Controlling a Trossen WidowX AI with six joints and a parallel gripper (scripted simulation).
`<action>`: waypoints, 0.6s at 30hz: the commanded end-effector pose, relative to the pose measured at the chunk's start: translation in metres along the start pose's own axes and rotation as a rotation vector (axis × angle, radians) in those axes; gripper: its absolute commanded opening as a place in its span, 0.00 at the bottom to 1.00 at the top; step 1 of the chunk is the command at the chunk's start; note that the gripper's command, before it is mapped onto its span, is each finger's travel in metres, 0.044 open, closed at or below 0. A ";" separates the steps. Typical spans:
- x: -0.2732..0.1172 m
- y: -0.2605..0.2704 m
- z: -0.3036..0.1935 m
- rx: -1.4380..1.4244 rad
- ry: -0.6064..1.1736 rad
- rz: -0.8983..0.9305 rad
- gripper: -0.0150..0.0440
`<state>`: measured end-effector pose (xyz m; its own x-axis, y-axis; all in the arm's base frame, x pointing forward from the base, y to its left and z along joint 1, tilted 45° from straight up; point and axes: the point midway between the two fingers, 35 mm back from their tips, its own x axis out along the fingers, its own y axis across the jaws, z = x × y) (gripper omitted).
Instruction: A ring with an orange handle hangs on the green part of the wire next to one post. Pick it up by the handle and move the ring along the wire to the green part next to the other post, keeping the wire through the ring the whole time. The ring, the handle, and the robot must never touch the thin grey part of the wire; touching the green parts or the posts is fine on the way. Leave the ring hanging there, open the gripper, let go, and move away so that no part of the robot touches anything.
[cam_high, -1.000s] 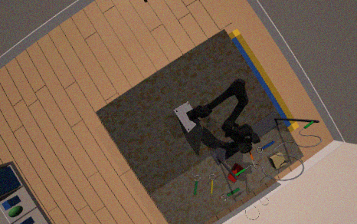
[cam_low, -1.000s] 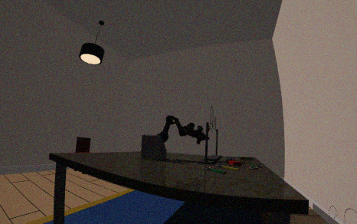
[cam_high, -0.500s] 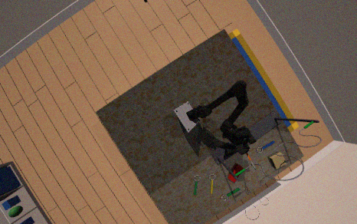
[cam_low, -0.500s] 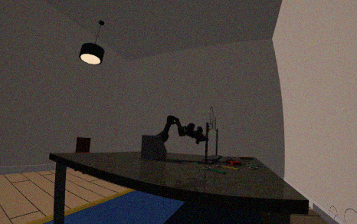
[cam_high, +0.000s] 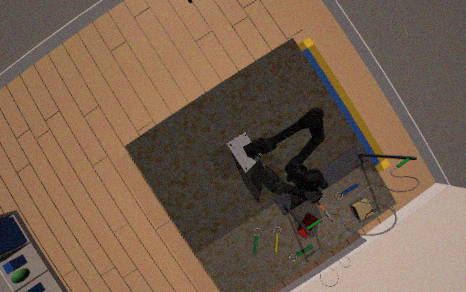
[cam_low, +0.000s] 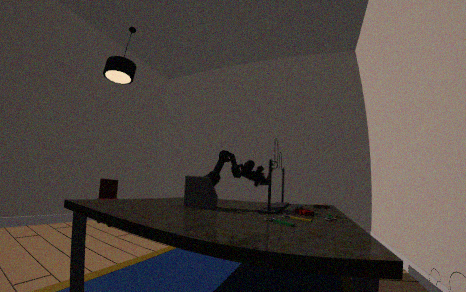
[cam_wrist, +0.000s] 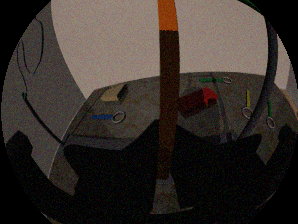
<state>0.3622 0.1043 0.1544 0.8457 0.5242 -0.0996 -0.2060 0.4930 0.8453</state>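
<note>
One claw (cam_high: 313, 197) (cam_low: 268, 181) (cam_wrist: 161, 123) was clenched on the orange handle (cam_high: 321, 206) (cam_wrist: 168, 15). From above, the ring (cam_high: 328, 218) showed near the green part (cam_high: 314, 224) that overlapped a red block (cam_high: 303, 231) (cam_wrist: 197, 102); its threading was too small to tell. Blue-handled ring tool (cam_high: 350, 190) (cam_wrist: 102, 117) lay on the bench (cam_high: 200, 175) (cam_low: 200, 230) (cam_wrist: 142, 92).

Your arm (cam_high: 316, 120) (cam_low: 226, 156) stands bent, its raised elbow higher than the gripper (cam_high: 312, 199) (cam_low: 268, 181) (cam_wrist: 161, 123) and set back from it. Your wrist joints sit just behind the gripper, which reaches out in front of them. Its fingers are closed on something, with only a narrow space between them.
</note>
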 end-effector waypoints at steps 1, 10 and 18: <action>-0.001 -0.012 -0.002 -0.040 0.015 -0.028 0.00; -0.005 -0.030 0.000 -0.117 0.024 -0.062 0.00; -0.007 -0.042 0.002 -0.147 0.028 -0.075 0.00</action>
<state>0.3656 0.0820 0.1274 0.8504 0.4998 -0.1643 -0.2162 0.6167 0.7569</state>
